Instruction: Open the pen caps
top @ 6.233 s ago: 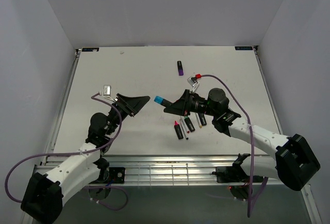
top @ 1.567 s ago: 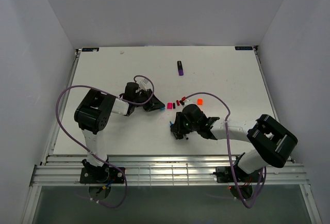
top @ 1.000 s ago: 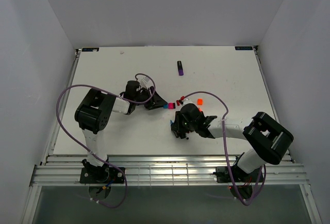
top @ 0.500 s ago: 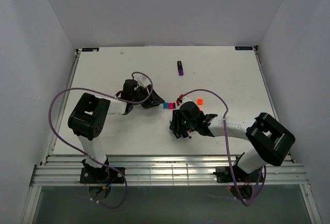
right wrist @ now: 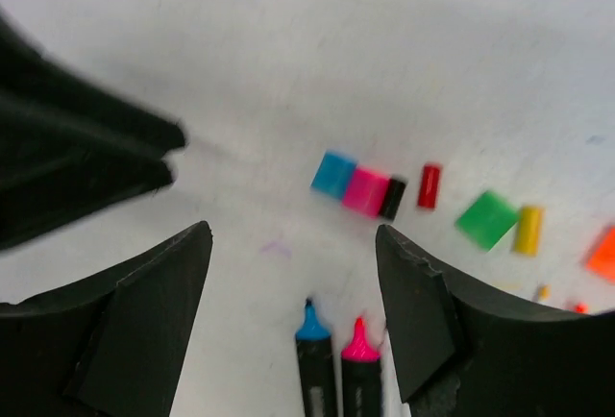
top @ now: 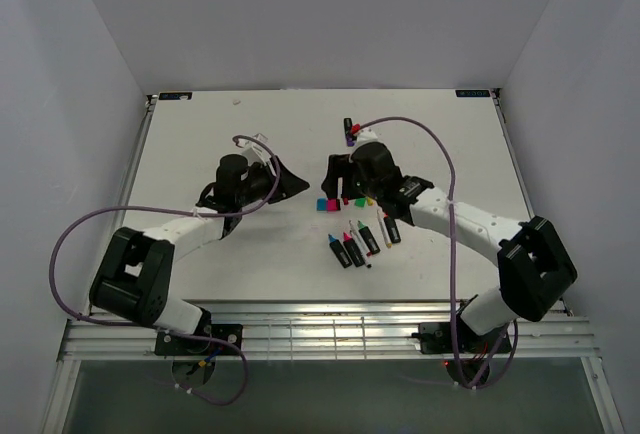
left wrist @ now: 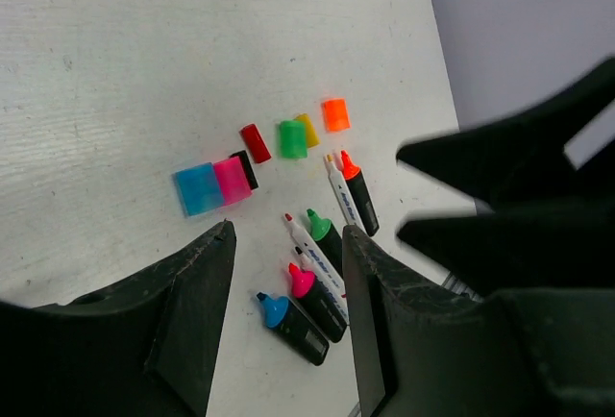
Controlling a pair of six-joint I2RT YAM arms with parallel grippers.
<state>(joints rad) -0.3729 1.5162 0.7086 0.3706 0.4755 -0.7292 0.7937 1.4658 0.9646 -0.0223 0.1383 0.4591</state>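
Several loose pen caps lie in a row mid-table: blue (left wrist: 197,188), pink (left wrist: 231,180), small black (left wrist: 245,169), small red (left wrist: 255,142), green (left wrist: 290,138), yellow (left wrist: 307,130) and orange (left wrist: 334,114). The blue (right wrist: 334,174) and pink (right wrist: 366,191) caps touch each other. Nearer me lie uncapped markers with blue (top: 338,250), pink (top: 352,249), green (top: 367,237) and orange (top: 390,229) tips, with thin white pens among them. My left gripper (top: 298,184) hovers open, left of the caps. My right gripper (top: 332,176) hangs open just behind them. Neither holds anything.
A black marker wearing its purple cap (top: 349,134) lies farther back, right beside the right wrist and its cable. The two grippers' tips point at each other a short way apart. The table's far edge (top: 320,92) meets the grey walls.
My right gripper has opened, lifted off the markers near the front and swung back behind the caps. My left gripper has drawn back left from the blue cap, which lies on the table.
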